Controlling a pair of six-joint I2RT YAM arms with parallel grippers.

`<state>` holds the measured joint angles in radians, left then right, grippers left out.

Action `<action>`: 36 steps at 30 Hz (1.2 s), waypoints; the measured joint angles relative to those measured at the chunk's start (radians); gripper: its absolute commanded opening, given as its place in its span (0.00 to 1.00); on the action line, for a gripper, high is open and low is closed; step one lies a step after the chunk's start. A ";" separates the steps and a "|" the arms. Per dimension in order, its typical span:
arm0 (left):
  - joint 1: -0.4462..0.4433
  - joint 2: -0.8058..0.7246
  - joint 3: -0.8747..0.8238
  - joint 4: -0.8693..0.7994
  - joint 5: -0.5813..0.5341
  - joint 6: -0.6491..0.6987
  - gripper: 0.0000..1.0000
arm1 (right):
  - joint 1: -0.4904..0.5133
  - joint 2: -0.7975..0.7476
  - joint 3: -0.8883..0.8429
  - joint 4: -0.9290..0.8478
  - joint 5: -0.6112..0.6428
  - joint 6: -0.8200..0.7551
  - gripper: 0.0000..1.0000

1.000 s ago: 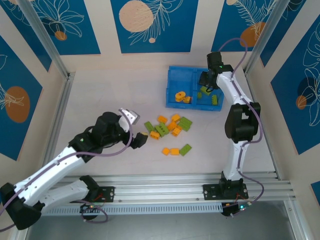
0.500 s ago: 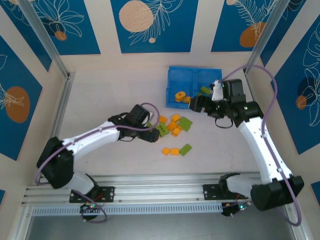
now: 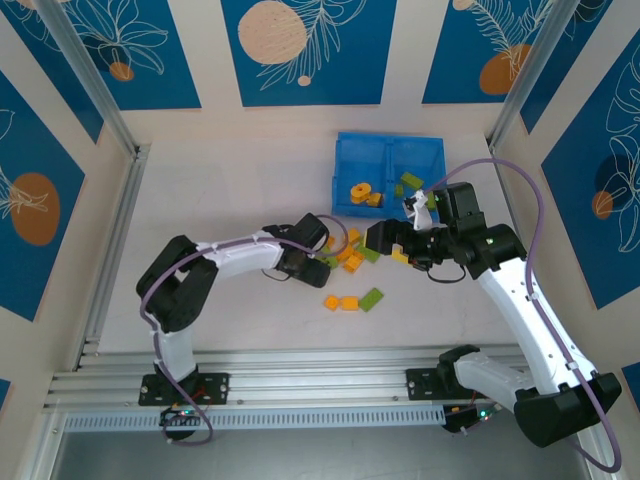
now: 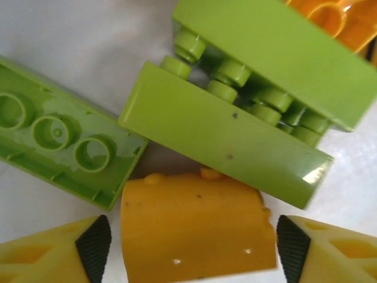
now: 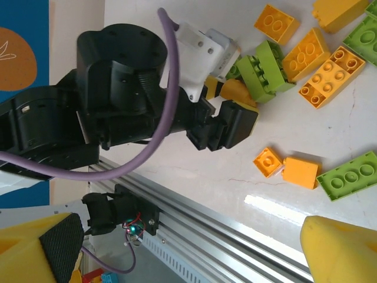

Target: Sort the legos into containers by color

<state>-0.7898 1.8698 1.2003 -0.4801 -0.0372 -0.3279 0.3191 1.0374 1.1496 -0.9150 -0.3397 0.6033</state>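
The blue tray point(image 3: 345, 160) stands at the back right, with orange legos point(image 3: 360, 191) in its left compartment and green legos point(image 3: 410, 184) in its right one. A loose pile of legos point(image 3: 352, 250) lies in front of it. My left gripper point(image 3: 318, 262) point(image 4: 193, 247) is down at the pile's left edge and open. An orange brick point(image 4: 197, 227) lies between its pads point(image 4: 94, 247), with a thin gap on the left side. Green bricks point(image 4: 230, 127) press against the orange one. My right gripper point(image 3: 388, 245) point(image 5: 191, 242) hovers over the pile's right side, open wide and empty.
Two small orange bricks point(image 3: 341, 302) and a green brick point(image 3: 371, 298) lie apart from the pile, nearer the front. An aluminium rail point(image 3: 320, 375) runs along the front edge. The two grippers are close together over the pile. Frame posts stand at the back corners.
The left arm swung right and reached into the pile. The right arm left the tray and came forward and left, over the pile's right side.
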 measured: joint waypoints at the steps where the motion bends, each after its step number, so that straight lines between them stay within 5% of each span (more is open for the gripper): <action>1: 0.000 0.006 0.000 0.006 -0.002 0.006 0.63 | 0.000 0.000 0.000 0.000 0.002 0.000 0.96; 11: 0.000 0.009 -0.007 0.078 0.003 0.035 0.41 | 0.000 0.009 0.000 0.002 0.018 0.007 0.96; 21: -0.003 -0.166 -0.019 0.013 0.027 0.045 0.39 | 0.002 0.003 0.000 -0.014 0.074 0.017 0.96; 27: -0.012 -0.246 0.168 -0.030 0.029 0.087 0.38 | -0.008 -0.077 0.000 -0.014 0.163 0.041 0.95; 36: 0.003 0.166 0.679 0.004 -0.002 0.183 0.37 | -0.025 -0.152 -0.006 -0.019 0.220 0.076 0.96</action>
<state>-0.7864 2.0357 1.8793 -0.4759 -0.0391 -0.1444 0.2939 0.8856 1.1431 -0.9337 -0.1200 0.6788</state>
